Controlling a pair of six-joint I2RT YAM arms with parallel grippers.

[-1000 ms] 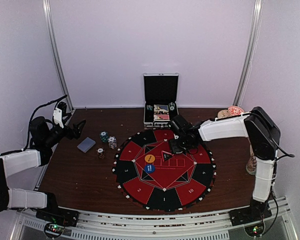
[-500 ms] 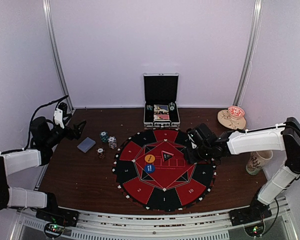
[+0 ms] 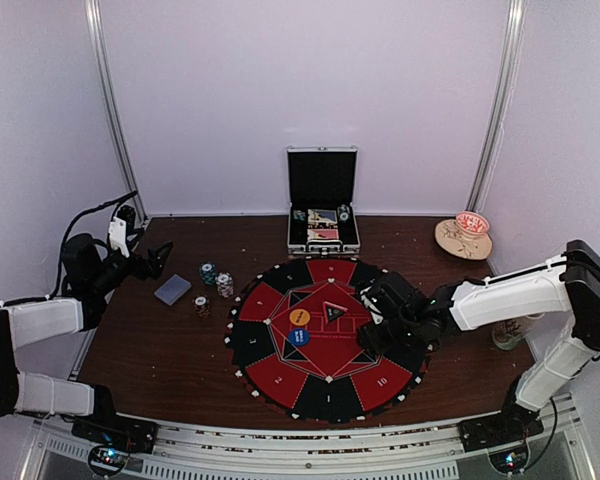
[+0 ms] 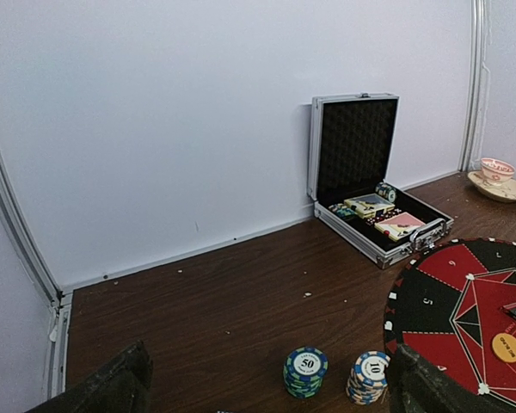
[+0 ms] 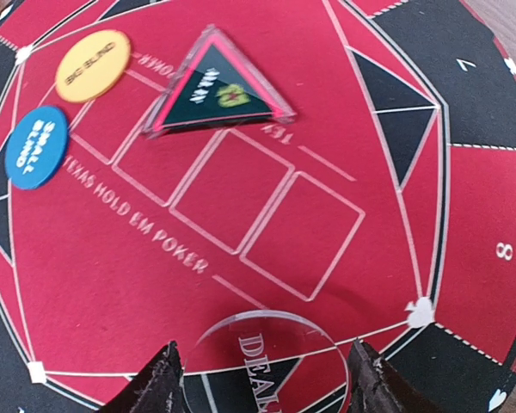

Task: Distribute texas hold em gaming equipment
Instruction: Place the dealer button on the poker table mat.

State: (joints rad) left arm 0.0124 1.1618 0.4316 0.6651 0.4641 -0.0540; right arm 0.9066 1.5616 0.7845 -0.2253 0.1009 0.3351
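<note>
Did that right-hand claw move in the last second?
Yes. The right gripper, holding the clear dealer disc, has swung away from the open case, toward the near right part of the round mat.

Left arm (image 3: 40, 325) and right arm (image 3: 500, 295): white shells, black joints on both. A thin black cable (image 3: 95, 209) loops behind the left gripper (image 3: 160, 255). The right gripper (image 5: 262, 383) is matte black, with rough-textured fingers (image 5: 159, 383).

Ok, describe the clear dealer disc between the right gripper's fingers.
The dealer disc is round, flat and see-through, like clear acrylic, with white lettering that reads DEAL before the picture's edge cuts it off. It lies level between the fingers of the right gripper, which close on its opposite edges, just over the red-and-black poker mat.
</note>
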